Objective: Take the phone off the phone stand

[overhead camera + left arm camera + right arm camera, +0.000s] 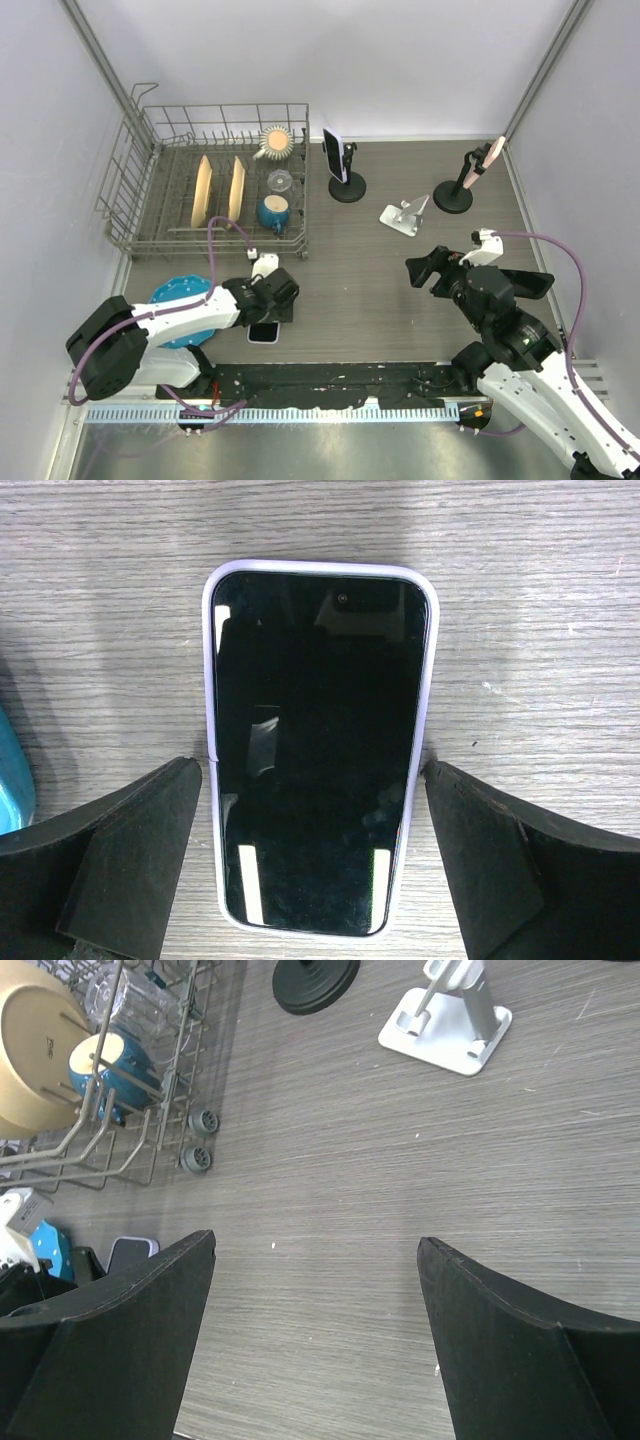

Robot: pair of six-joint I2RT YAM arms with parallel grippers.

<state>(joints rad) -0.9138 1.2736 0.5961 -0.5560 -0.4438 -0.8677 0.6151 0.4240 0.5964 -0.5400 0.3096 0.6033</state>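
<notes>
A phone (320,680) in a pale lilac case lies flat, screen up, on the wooden table (370,290), close to its near edge and left of centre. It is off any stand, so the removal looks all but complete. The left gripper (315,800) hangs directly above the phone with its claw released. Its two black fingers (150,840) flank the lower half of the phone, apparently just clear of the case, though on one side the gap is too fine to be sure. That wide, straddling stance suits a set-down, since the phone's weight rests wholly on the table.

Toward the far edge, right of centre, a silver stand (405,215) sits empty. Beside it two black stands each carry a handset, one dark (333,155) and one pink (493,152). The right gripper (315,1260) hovers over bare wood in the right half of the table. Its claw is likewise spread and grasps nothing, well apart from the phone and seemingly kept out of the way.

A wire dish rack (130,190) holding plates and cups fills the far-left corner. A blue plate (180,290) lies by the near-left edge, partly under the left arm.
</notes>
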